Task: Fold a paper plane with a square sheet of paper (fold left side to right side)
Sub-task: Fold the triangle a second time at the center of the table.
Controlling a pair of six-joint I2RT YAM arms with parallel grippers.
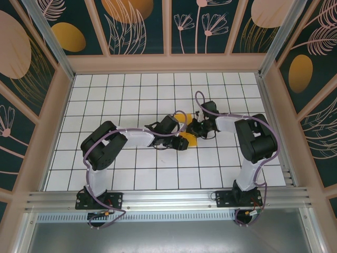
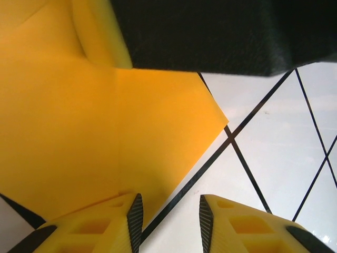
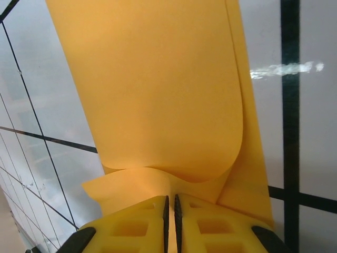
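Lab cell: gridded table point(image 1: 158, 179), patterned walls point(image 1: 142, 26)

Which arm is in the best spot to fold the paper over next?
Right, I think. The right hand is shut on the paper, whose edge curls up, so it could carry that flap across. The left hand is open over the paper's edge, holding nothing.

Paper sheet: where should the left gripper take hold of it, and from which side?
Take the paper by its free edge beside the corner, probably coming from the bare tiles: it lies flat there, and the open left gripper straddles that edge. The right gripper is shut on the curled-up end.
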